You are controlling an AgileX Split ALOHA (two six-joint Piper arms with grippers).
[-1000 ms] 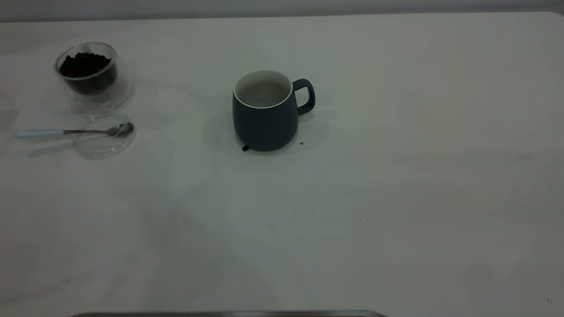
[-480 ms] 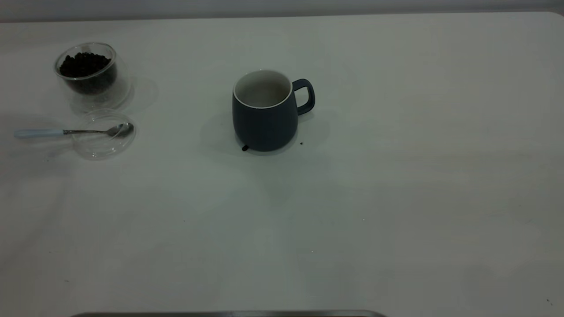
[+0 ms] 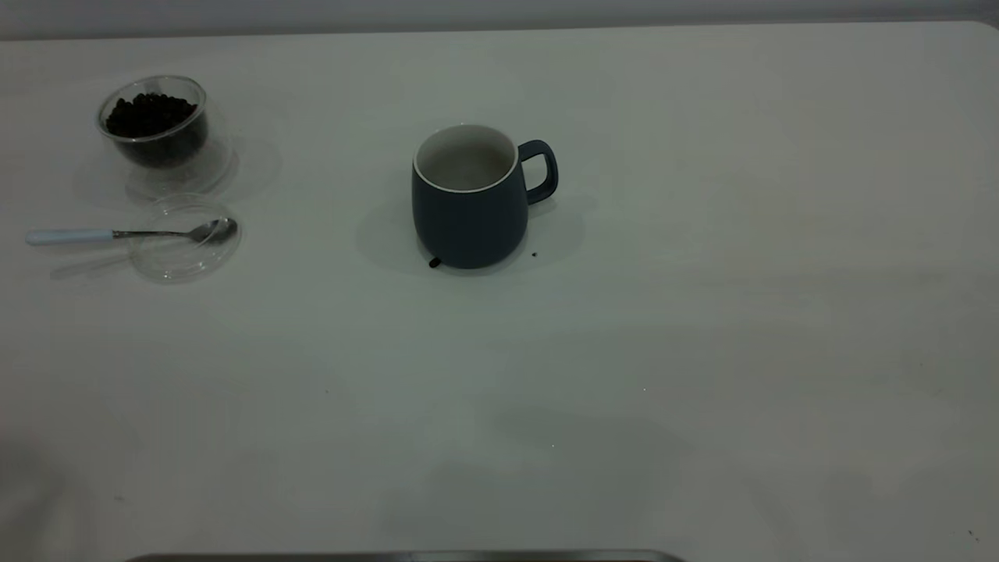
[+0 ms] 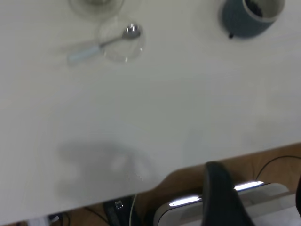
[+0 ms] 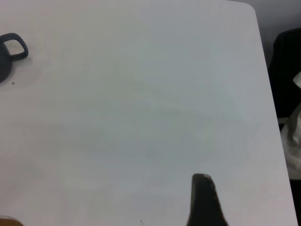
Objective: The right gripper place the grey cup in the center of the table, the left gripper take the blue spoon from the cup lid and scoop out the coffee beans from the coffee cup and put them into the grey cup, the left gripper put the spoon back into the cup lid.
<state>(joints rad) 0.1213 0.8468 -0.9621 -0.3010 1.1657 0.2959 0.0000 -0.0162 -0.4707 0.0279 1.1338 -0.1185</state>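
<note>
The grey cup [image 3: 468, 204] stands upright at the middle of the table [image 3: 702, 328], handle to the right, and dark coffee beans [image 4: 256, 5] show inside it. At the far left the clear coffee cup [image 3: 156, 133] holds a heap of coffee beans [image 3: 148, 115]. Just in front of it lies the cup lid [image 3: 183, 254], and the blue spoon [image 3: 70, 236] rests with its bowl in the lid and its handle pointing left. Neither gripper appears in the exterior view. My left gripper [image 4: 257, 183] hangs open and empty beyond the table's edge. My right gripper [image 5: 203, 197] is over bare table, far from the cup.
One stray bean [image 3: 434, 263] lies against the grey cup's base, and a dark speck [image 3: 534, 254] sits to its right. In the left wrist view a wooden floor and a lit device [image 4: 188, 202] show below the table edge. A dark chair [image 5: 287, 70] stands past the table's rounded corner.
The cups, lid and spoon have not moved. Only soft shadows have drifted across the tabletop toward its near edge.
</note>
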